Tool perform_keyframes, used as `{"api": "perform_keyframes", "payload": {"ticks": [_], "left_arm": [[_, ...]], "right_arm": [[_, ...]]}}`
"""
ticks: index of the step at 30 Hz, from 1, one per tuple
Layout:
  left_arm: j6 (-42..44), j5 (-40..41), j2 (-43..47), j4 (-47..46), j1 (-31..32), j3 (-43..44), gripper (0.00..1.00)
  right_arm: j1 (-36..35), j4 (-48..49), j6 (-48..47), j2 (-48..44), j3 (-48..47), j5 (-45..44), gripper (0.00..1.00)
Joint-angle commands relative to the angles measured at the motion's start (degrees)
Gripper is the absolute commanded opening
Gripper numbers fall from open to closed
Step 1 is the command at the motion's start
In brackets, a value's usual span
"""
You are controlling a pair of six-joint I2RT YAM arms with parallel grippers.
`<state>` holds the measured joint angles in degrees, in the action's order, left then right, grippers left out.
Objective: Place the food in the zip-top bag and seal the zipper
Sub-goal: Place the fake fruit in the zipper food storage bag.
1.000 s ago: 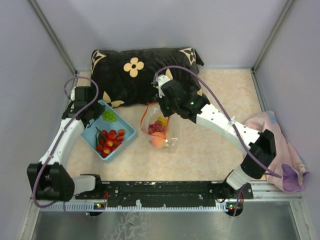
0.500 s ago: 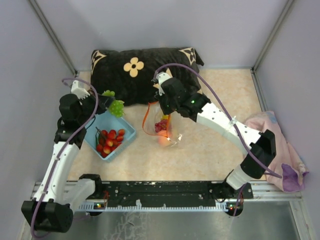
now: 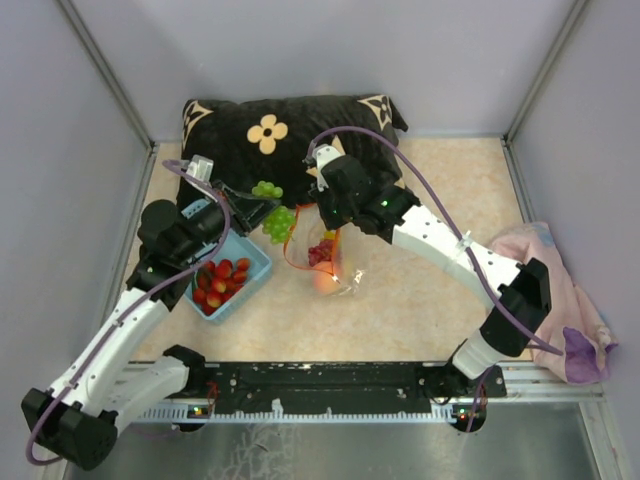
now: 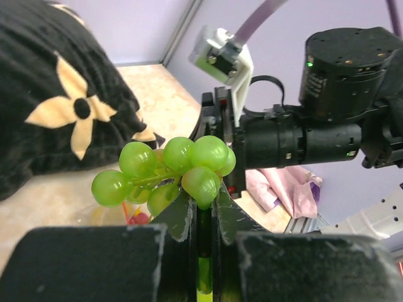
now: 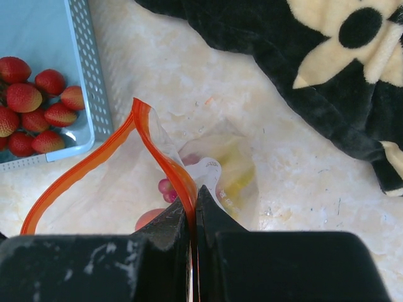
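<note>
Green grapes are sitting in your left gripper, and its fingers are clamping the stem, just beside the clear bag. Your right gripper is pinching the orange zipper tightly, and the bag mouth is gaping open. Strawberries are lying in the blue basket.

Enclosure walls plain pale lavender, with metal posts at the rear corners. Tabletop beige and mottled — evenly lit. Black cushion with cream flowers lies along the rear wall; pink cloth bunched at the right edge.
</note>
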<state>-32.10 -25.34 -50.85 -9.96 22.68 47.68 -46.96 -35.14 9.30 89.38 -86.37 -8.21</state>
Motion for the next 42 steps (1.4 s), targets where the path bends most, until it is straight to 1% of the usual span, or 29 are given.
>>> {"api": "perform_keyframes", "payload": {"ticks": [1, 6, 9, 14, 20, 24, 26, 32, 35, 38, 42], "left_arm": [[-0.94, 1.06, -2.08, -8.9, 3.32, -0.39, 0.01], [-1.42, 7.01, -5.05, -11.06, 8.01, -1.92, 0.01], [-1.42, 8.92, -7.36, -11.12, 10.58, -2.6, 0.02], [-1.57, 14.57, -9.88, -8.48, 14.22, -4.37, 0.04], [-2.23, 15.83, -13.48, -2.58, 16.36, -2.34, 0.1], [-2.2, 17.4, -15.13, 2.94, 18.02, -0.07, 0.17], [-2.19, 17.73, -15.35, 5.09, 18.35, 0.81, 0.25], [-1.09, 19.79, -14.8, 13.16, 18.46, 4.77, 0.4], [0.02, 21.4, -13.88, 16.54, 18.5, 7.05, 0.45], [0.28, 22.96, -12.72, 18.7, 18.37, 8.07, 0.55], [0.36, 23.4, -11.91, 22.35, 18.37, 10.31, 0.58]], "right_arm": [[0.37, 3.05, 0.94, -0.54, -3.09, 0.39, 0.04], [0.37, 3.22, 1.45, -0.7, -3.0, 0.88, 0.04], [0.38, 3.77, 1.76, -1.01, -2.97, 1.27, 0.04], [0.37, 4.28, 2.04, -1.61, -2.73, 1.01, 0.04], [0.37, 4.87, 2.29, -1.86, -1.89, 1.13, 0.04], [0.38, 5.63, 2.3, -2.02, -1.4, 1.04, 0.04], [0.38, 5.93, 2.31, -2.21, -1.25, 0.82, 0.04], [0.36, 6.57, 2.3, -2.51, -0.25, 0.79, 0.04], [0.38, 6.65, 2.37, -2.46, 0.27, 0.66, 0.04], [0.36, 6.64, 2.39, -2.57, 0.63, 0.58, 0.04], [0.37, 6.66, 2.31, -2.55, 0.94, 0.28, 0.04]]}}
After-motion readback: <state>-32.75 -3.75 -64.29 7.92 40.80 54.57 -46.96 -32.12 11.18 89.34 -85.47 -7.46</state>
